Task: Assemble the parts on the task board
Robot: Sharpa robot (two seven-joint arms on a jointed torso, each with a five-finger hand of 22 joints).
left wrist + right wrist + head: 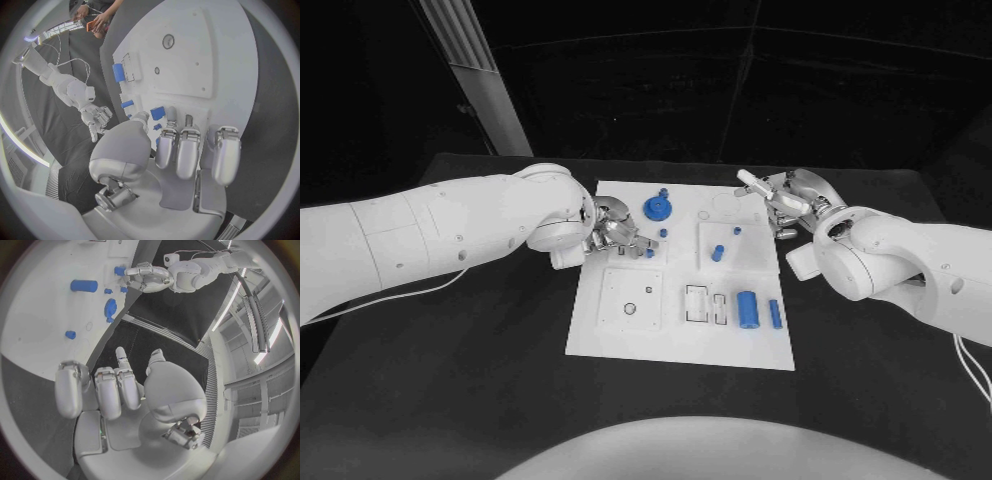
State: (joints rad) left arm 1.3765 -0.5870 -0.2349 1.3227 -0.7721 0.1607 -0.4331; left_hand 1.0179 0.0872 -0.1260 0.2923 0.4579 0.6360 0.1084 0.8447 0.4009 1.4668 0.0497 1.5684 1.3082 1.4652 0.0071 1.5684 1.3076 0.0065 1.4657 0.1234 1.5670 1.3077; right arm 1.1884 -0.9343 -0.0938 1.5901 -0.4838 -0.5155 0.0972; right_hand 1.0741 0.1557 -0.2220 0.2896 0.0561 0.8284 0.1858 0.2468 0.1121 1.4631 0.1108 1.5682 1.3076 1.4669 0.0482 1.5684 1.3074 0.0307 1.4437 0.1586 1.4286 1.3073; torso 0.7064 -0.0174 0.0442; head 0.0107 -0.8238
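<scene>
At the far left part of the task board (632, 345), the left hand (615, 238) hovers with fingers (187, 150) curled down over a small blue part (651, 253), seemingly just beyond the fingertips and not gripped; the right hand (783, 205), fingers apart and empty, waits farther off over the board's far right edge

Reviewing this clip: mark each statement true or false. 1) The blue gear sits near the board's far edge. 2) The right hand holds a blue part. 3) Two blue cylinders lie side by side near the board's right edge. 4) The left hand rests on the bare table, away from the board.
1) True: the blue gear sits near the far edge of the task board.
2) False: the right hand holds nothing, fingers apart.
3) True: the two blue cylinders lie side by side there.
4) False: the left hand is over the board's left part, at a small blue part.
</scene>
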